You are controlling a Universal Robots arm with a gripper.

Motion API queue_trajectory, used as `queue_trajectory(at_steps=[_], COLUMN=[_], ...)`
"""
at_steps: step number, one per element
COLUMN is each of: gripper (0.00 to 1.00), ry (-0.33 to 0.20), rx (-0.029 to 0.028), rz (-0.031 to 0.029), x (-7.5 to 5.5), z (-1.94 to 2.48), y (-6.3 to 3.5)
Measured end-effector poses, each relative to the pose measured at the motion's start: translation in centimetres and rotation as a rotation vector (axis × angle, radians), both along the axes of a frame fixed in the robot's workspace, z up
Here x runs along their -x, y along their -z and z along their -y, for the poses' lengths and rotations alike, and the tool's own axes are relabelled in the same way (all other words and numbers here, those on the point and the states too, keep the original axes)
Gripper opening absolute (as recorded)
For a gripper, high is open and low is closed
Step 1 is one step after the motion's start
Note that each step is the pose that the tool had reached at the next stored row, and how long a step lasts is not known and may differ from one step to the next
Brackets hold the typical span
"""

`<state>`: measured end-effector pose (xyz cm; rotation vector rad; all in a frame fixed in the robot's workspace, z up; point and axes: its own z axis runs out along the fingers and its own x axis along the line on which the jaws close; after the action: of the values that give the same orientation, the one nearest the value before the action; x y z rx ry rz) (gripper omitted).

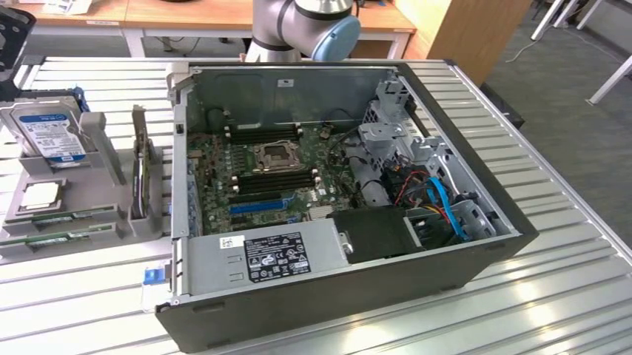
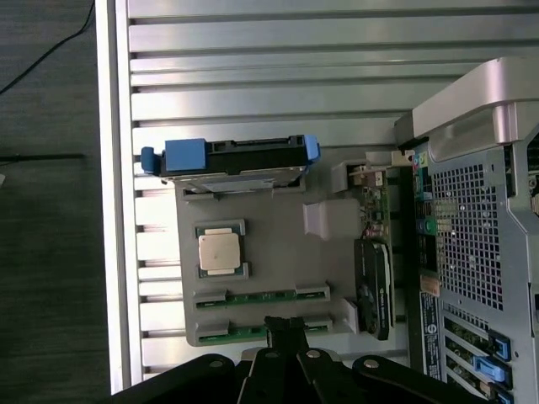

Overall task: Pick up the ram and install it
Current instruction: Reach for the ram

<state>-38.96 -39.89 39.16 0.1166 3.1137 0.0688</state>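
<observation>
Pincer (image 2: 286,325) first, since it sits right under my wrist: the black fingers are pressed together at the tip with nothing between them. As I look down, that tip crosses the outermost of two green sticks on a tray, though I cannot tell how high above it I hang.

Under everything is the table (image 1: 553,296), ribbed and silver. On it lies the computer case (image 1: 395,296), black-walled and on its side with the panel off, so the motherboard (image 1: 266,174) faces up. Its long black memory slots run either side of the central socket. A grey power supply (image 1: 266,255) fills the case's near corner in the exterior view.

Just beside the case, on the exterior view's left, sits the grey tray (image 2: 278,244). The hard drive (image 2: 232,160) stands on edge in its slot at the tray's far end, with blue tabs at its corners. The expansion card (image 2: 375,286) stands upright along the side nearest the case.

The ram (image 2: 261,296) stands on its long edge in its cradle near the opposite end of the tray from the hard drive. A second ram stick (image 2: 223,332) lies parallel just beyond it, at the tray's very edge. Neither is lifted.

Between the ram and the hard drive rests the square silver processor (image 2: 221,251), flat in its own seat.
</observation>
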Motion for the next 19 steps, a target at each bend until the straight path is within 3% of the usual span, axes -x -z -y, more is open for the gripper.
queue_trajectory(at_steps=[6,12,19], gripper=[0.10,0.10,0.10], ry=[0.000,0.000,0.001], rx=[-0.0001,0.0000,0.0000], rz=[0.0000,0.0000,0.0000], x=[0.0,0.0,0.0], z=[0.09,0.89,1.53], y=[0.00,0.00,0.00])
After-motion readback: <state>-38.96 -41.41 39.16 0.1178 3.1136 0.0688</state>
